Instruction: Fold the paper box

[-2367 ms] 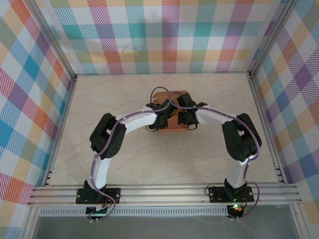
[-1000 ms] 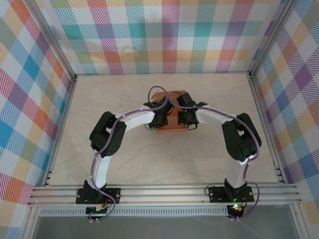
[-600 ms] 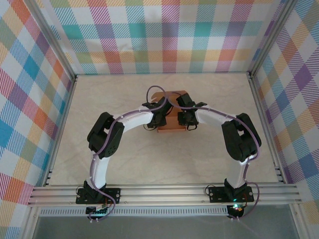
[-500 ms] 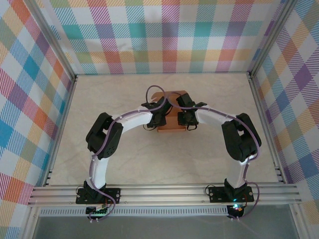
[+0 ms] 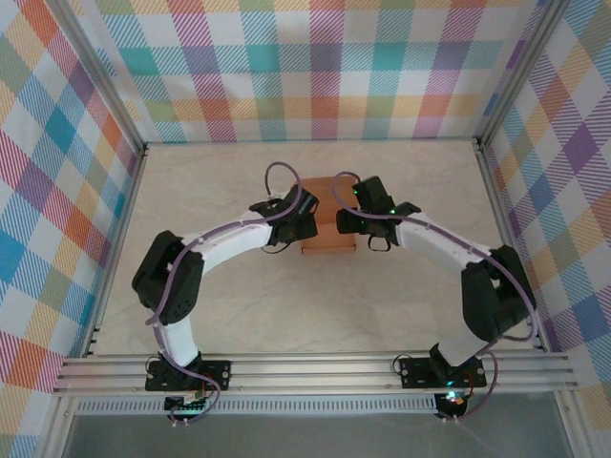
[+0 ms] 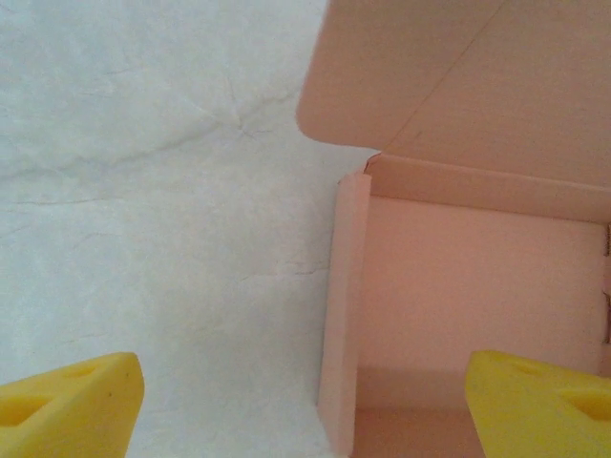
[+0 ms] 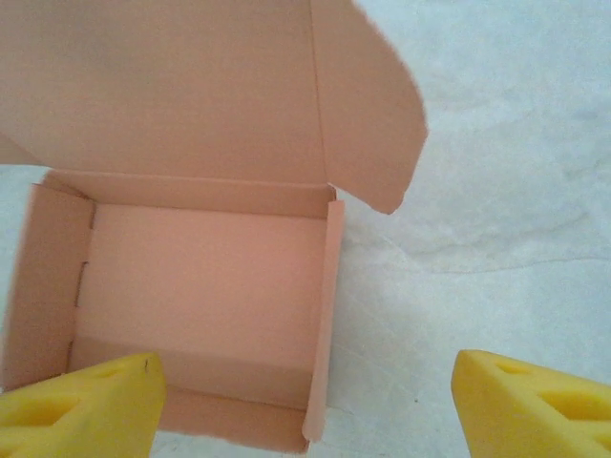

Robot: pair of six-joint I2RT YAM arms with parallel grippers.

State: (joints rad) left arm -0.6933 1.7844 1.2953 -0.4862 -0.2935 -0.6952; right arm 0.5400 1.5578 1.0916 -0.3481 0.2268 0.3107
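From the top external view, the paper box [image 5: 327, 227] sat mid-table, between my left gripper [image 5: 302, 216] and my right gripper [image 5: 349, 219], each poised over one side of it on the pale, marbled table [image 5: 239, 286]. In the left wrist view my yellow foam pads [image 6: 67, 405] were spread wide with nothing between them but air. One hung over the table and the other over the box floor, straddling the upright left side wall [image 6: 342, 305]. The card looked thin, matte and salmon-coloured, with crisp creases. In the right wrist view those jaws also gaped wide and held nothing. Below them the tray was formed, a shallow rectangle with four low walls, and the lid [image 7: 181, 86] was open at the far side with a rounded ear flap [image 7: 368, 124] splayed to the right. I judged the tray done and the closing step next: bring the lid forward and down, and guide both ears inside the walls without buckling the flimsy card.
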